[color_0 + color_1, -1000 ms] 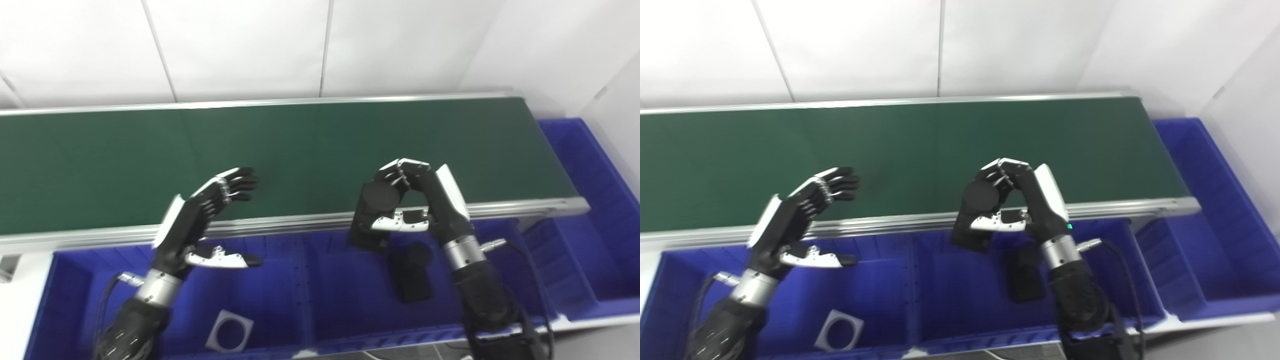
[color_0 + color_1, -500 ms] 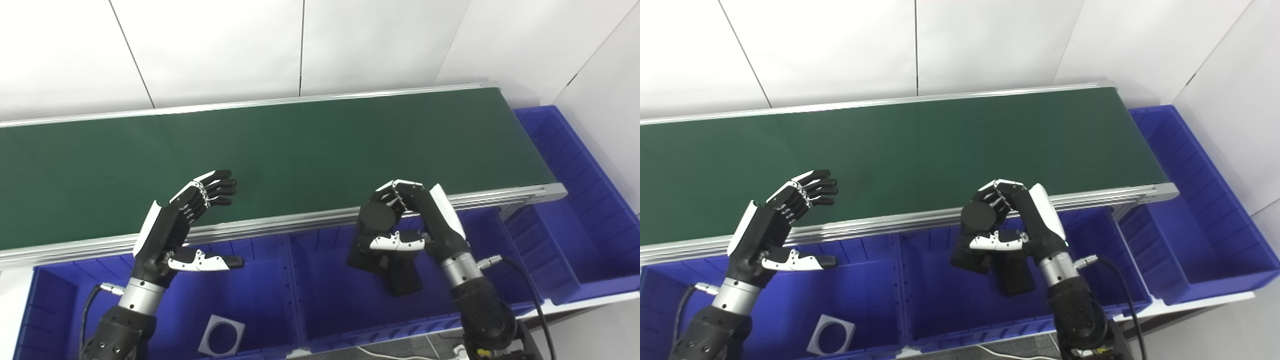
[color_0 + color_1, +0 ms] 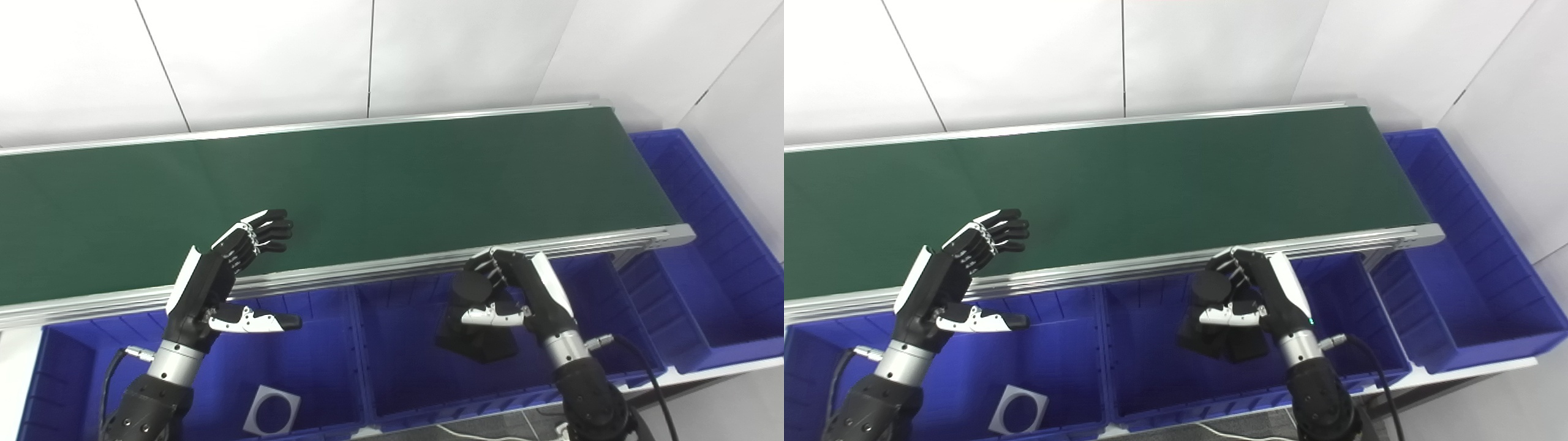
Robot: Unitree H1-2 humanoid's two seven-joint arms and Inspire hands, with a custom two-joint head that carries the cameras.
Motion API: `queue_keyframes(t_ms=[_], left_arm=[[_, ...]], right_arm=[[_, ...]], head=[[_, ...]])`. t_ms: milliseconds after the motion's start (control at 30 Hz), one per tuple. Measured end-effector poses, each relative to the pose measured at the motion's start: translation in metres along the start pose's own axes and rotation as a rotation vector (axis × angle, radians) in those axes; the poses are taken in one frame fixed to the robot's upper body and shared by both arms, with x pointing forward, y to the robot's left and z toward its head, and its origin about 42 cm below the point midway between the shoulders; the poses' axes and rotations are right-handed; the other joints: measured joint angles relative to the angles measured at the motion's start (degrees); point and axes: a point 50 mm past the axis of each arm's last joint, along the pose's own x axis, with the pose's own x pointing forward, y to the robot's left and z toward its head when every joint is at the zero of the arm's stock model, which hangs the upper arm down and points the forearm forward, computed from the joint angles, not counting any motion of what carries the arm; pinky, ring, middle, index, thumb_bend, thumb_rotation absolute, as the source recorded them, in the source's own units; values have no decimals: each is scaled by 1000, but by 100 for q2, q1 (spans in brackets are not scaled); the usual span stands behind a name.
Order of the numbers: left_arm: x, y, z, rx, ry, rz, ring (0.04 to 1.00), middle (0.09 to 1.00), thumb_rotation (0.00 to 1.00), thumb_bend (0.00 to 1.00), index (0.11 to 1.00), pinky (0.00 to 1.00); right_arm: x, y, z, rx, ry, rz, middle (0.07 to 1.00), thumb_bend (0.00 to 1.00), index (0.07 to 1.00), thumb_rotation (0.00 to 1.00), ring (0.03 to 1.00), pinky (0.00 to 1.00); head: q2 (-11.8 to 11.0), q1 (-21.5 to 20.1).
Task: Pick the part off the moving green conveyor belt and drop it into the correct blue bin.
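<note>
The right hand is clasping the black part, fingers curled over its round top and thumb pressing its front, and is holding it low inside the middle blue bin. The part is looking rigid, smooth and fairly weighty, best gripped around its cylinder. The left hand is hovering spread and empty by the green conveyor belt.
</note>
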Motion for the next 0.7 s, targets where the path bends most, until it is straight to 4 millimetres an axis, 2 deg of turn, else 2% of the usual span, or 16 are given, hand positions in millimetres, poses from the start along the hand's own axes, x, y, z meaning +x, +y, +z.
queue_keyframes(t_ms=[100,133,167,200,233,267,300,333,500,700], left_arm=[[0,0,0,-1,3,1,766,787,173,1000,802,706],[-1,0,0,-1,3,1,767,788,174,1000,803,706],[-1,0,0,-1,3,1,768,789,174,1000,803,705],[-1,0,0,-1,2,1,768,789,174,1000,803,705],[-1,-1,1,0,1,-1,768,788,174,1000,802,705],[-1,-1,1,0,2,-3,770,788,172,1000,802,706],[-2,-1,1,0,1,-4,771,788,169,1000,802,704],[-2,-1,2,0,0,-4,771,787,168,1000,803,703],[-2,-1,3,3,-2,-6,769,784,177,1000,800,701],[-2,-2,3,0,-3,-5,768,786,173,1000,804,701]], right_arm=[[0,1,0,2,0,1,447,528,517,0,378,311],[0,1,0,-1,0,0,470,529,508,3,449,371],[0,2,0,-6,-1,0,477,529,504,4,473,392],[0,3,0,-12,0,-2,561,526,500,88,528,446],[0,3,0,-14,1,-1,616,726,578,138,576,487],[0,4,-1,-15,1,2,667,836,631,173,628,528],[0,5,-2,-15,-4,7,725,913,680,200,692,584],[-1,6,-3,-14,-11,14,752,943,700,215,724,616],[-1,4,-3,-30,-53,21,823,998,765,284,796,706],[-1,4,-3,-34,-58,17,838,1000,779,303,805,702]], head=[[-9,9],[-9,9],[-9,9],[-9,9],[9,61],[9,79],[9,79],[9,79],[0,106],[-17,149]])
